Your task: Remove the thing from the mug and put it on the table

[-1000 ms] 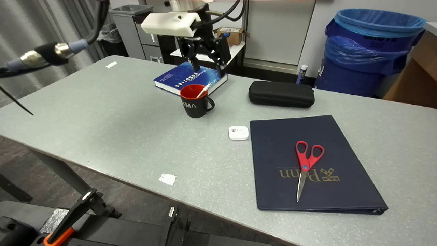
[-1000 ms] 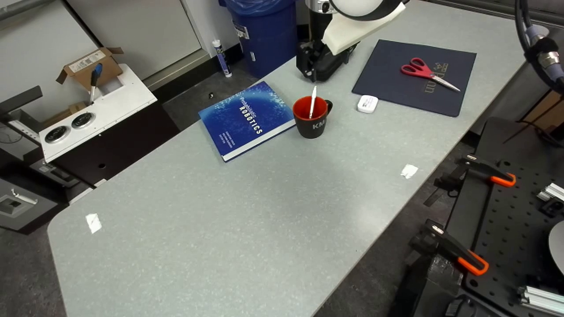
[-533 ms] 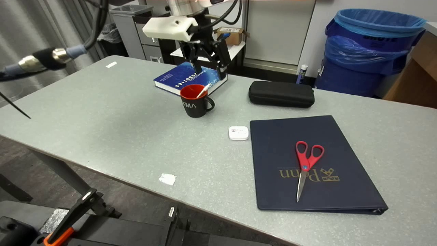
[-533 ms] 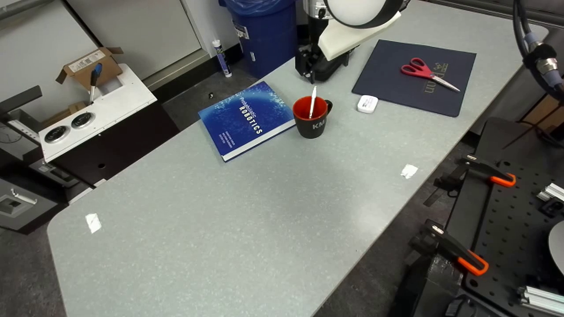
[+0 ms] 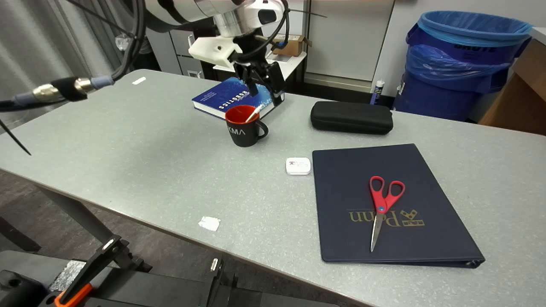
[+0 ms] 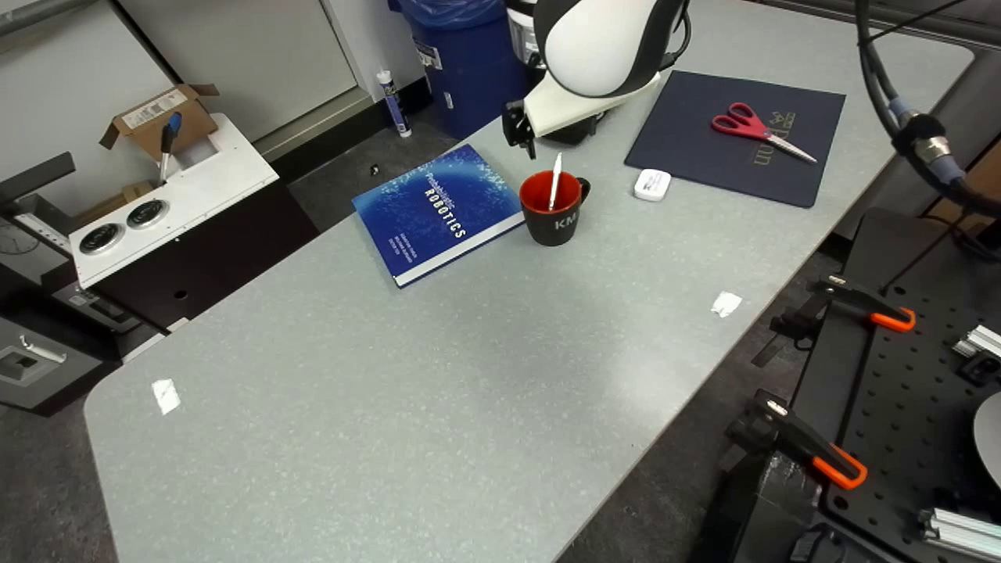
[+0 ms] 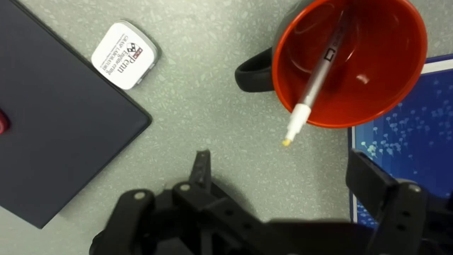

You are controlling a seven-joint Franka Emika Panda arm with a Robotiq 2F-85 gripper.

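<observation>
With its jaws spread wide around nothing, that gripper could, I'd say, tip the mug if it came in too low, or roll the slim pen aside if it pinched off-line. In the wrist view the pen leans in the mug over its seven-o'clock rim, free end near the gap's twelve o'clock, touching neither jaw, though height is hard to judge.

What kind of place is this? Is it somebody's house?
It looks more like a robotics lab, probably at a university. There's a robot arm over the table, a blue book with ROBOTICS on its cover, and a white tin printed "Penn Engineering" and "GRASP Laboratory".
</observation>
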